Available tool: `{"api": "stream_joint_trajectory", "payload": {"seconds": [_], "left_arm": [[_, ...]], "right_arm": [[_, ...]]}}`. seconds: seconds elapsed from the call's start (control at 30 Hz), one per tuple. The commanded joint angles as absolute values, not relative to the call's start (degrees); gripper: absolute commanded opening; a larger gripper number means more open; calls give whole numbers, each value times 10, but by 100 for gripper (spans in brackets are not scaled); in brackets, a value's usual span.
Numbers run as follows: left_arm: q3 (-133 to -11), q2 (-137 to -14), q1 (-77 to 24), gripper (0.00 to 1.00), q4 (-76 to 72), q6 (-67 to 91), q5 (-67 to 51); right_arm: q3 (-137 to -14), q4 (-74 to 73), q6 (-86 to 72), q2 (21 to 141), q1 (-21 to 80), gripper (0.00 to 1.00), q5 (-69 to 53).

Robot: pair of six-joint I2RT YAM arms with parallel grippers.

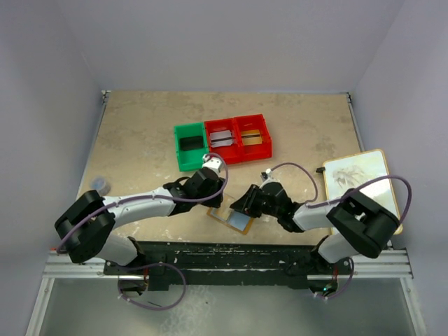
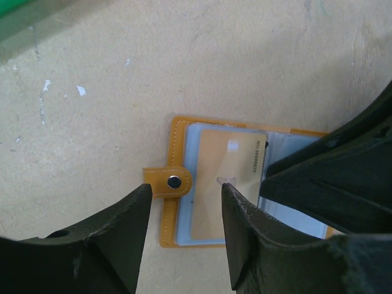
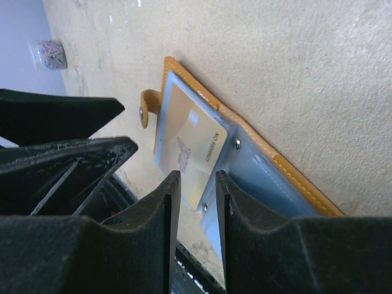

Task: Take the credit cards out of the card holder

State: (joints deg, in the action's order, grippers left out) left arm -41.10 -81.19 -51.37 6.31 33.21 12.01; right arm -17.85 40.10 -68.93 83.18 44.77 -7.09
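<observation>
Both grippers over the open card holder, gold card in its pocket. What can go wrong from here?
1. Collision: the left gripper and right gripper crowd over one small card holder; in the left wrist view their fingers look nearly touching.
2. Dragging: nothing visibly pins the holder, so pulling the gold card may slide the whole wallet.
3. Bad pinch: the card lies flat in the blue-grey pocket; narrow right jaws may catch pocket film too.

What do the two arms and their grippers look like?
The left arm and right arm have white links between bulky black joint housings. A loose greyish-purple cable loops along each. The left gripper and right gripper have matte black, wedge-shaped fingers with scuffed, pale-flecked edges. No markings are visible.
</observation>
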Motion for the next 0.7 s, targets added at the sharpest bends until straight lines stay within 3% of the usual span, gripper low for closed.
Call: {"api": "stream_joint_trajectory", "payload": {"seconds": [0.0,0.3,0.4,0.67], "left_arm": [[-442,-825,-512,46,83,288,53],[-434,-841,-512,36,77,290,50],[-430,-850,-512,35,83,296,68],[-402,-864,-512,28,68,310,73]], "right_arm": [[-166,489,-712,872,453,32,-77],[-118,629,-749,943,453,24,-89],[-126,625,-738,948,453,14,-110],[-142,658,-767,980,453,17,-108]]}}
